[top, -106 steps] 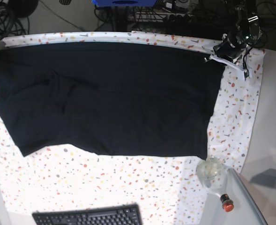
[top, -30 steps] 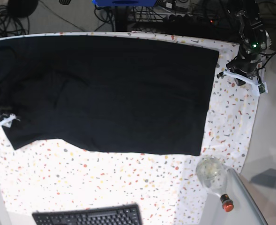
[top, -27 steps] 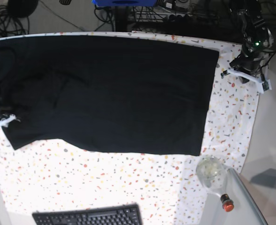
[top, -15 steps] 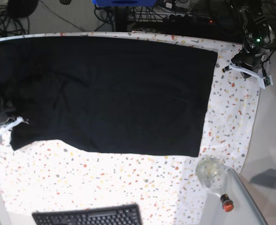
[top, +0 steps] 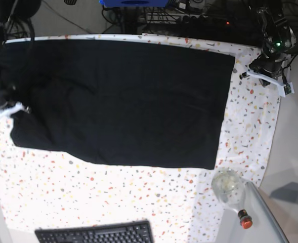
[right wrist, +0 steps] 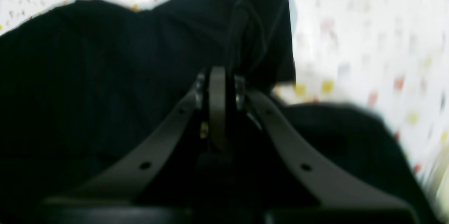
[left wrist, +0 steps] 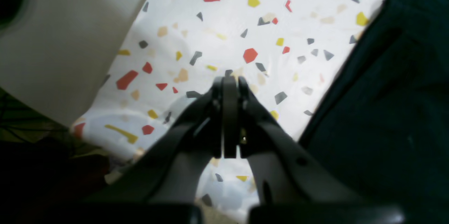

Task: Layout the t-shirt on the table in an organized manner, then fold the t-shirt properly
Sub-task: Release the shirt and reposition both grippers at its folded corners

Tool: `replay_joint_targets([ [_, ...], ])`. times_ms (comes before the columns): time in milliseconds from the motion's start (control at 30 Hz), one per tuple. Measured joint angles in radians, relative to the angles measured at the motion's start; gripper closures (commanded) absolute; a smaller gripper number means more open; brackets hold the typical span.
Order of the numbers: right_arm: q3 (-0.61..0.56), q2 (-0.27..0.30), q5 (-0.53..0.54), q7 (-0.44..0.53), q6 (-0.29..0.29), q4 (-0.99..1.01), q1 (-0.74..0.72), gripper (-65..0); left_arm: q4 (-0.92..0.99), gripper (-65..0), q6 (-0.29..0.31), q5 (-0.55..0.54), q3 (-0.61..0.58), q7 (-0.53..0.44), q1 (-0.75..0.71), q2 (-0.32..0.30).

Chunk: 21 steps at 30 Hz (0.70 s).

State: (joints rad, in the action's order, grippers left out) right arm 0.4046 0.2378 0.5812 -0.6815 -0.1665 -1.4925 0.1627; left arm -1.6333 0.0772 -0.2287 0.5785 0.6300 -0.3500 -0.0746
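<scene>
Plainly, in the left wrist view the left gripper (left wrist: 229, 83) is seen with its jaws pressed together and nothing between them, poised over the table (left wrist: 224, 20) just beside the edge of the t-shirt (left wrist: 386, 112), which is not touched. In the right wrist view, which is somewhat blurred, the right gripper (right wrist: 217, 76) is seen pinched onto a bunched, raised fold of the t-shirt (right wrist: 105, 76), with speckled cloth showing beyond it. In the base view the t-shirt (top: 123, 96) is spread as a broad dark rectangle across the far half of the table (top: 113, 197); the right gripper (top: 4, 111) is at its corner on the view's left, the left gripper (top: 265, 76) off its edge on the view's right. The laying-out step is judged to be in hand, with a corner being gripped for straightening. A matching grip on the opposite edge is called for before any fold is begun.
</scene>
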Motion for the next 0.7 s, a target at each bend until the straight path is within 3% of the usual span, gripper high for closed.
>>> replay_joint_targets([
  [200,0.024,-0.108,0.001,-0.045,0.0,0.0,0.063,0.0,0.0,0.0,0.0,0.0,0.0,0.002,0.003,-0.001],
  [233,0.024,-0.117,0.0,-0.061,0.0,0.0,0.068,-4.1,0.0,0.0,0.0,0.0,0.0,0.002,0.003,-0.002],
  [367,0.026,-0.134,0.003,-0.087,0.0,-0.039,0.088,-35.3,0.0,0.0,0.0,0.001,0.0,0.002,0.003,-0.001],
  [467,0.031,-0.134,0.004,-0.088,-0.001,-0.15,0.126,-47.9,0.0,0.0,0.0,0.009,0.003,0.001,0.003,-0.001],
  [600,0.058,-0.134,0.017,-0.087,-0.006,-0.251,0.114,-48.8,0.0,0.0,0.0,0.012,0.003,0.003,0.001,-0.001],
  [700,0.127,-0.129,0.004,-0.088,-0.012,-0.203,0.001,-48.5,0.0,0.0,0.0,0.013,0.005,0.002,0.001,-0.004],
])
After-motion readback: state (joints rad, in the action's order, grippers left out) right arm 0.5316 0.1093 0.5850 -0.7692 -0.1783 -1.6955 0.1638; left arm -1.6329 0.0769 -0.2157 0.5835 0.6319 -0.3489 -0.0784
